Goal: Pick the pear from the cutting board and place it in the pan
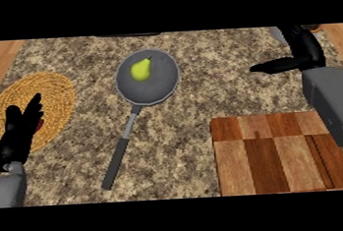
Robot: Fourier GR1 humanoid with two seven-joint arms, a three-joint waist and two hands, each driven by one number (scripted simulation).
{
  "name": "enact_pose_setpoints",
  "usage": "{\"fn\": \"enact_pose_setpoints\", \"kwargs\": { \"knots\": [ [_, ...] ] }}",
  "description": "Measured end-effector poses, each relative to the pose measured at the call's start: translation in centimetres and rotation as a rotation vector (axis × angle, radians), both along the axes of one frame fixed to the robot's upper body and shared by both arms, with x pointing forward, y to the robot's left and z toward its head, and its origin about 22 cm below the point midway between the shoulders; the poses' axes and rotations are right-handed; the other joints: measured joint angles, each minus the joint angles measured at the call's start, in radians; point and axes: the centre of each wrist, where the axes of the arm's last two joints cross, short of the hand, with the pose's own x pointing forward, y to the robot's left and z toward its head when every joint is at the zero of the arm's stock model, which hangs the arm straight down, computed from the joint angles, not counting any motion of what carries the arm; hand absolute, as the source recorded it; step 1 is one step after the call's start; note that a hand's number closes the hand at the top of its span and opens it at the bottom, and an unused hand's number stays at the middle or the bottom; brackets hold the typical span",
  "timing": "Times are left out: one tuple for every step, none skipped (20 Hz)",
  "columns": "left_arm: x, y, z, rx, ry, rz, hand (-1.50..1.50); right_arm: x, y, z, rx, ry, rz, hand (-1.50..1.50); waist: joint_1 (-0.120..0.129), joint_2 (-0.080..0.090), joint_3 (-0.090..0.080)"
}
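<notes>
A yellow-green pear (141, 69) lies inside the grey pan (160, 86), toward its upper left. The pan's long handle (120, 152) runs down and to the left over the counter. The wooden cutting board (278, 152) at the lower right has nothing on it. My right hand (299, 51) is raised at the upper right, well right of the pan, its fingers straight and its thumb pointing left; it holds nothing. My left hand (20, 130) rests open at the lower left, fingers up, over the woven mat.
A round woven straw mat (54, 101) lies at the left, with a small red thing partly hidden behind my left hand. Wooden floor shows beyond the speckled counter (224, 95) at both upper corners.
</notes>
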Motion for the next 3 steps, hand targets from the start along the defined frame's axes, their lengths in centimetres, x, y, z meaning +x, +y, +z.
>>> {"fn": "enact_pose_setpoints", "kwargs": {
  "knots": [
    [0.0, -0.2, -0.1, -0.004, 0.000, 0.002, 0.00, -0.2, -1.0, 0.3, -0.002, -0.005, 0.001, -1.50, 0.000, 0.001, 0.000],
    [-0.1, -0.1, -0.3, -0.005, 0.000, 0.003, 0.00, -0.5, -1.8, 0.2, -0.005, -0.006, 0.002, -1.50, 0.000, 0.001, 0.000],
    [0.1, -0.1, -0.1, -0.005, 0.000, 0.002, 0.00, -0.7, -2.8, 0.3, -0.011, -0.007, 0.006, -1.50, 0.000, 0.001, 0.000]
  ]
}}
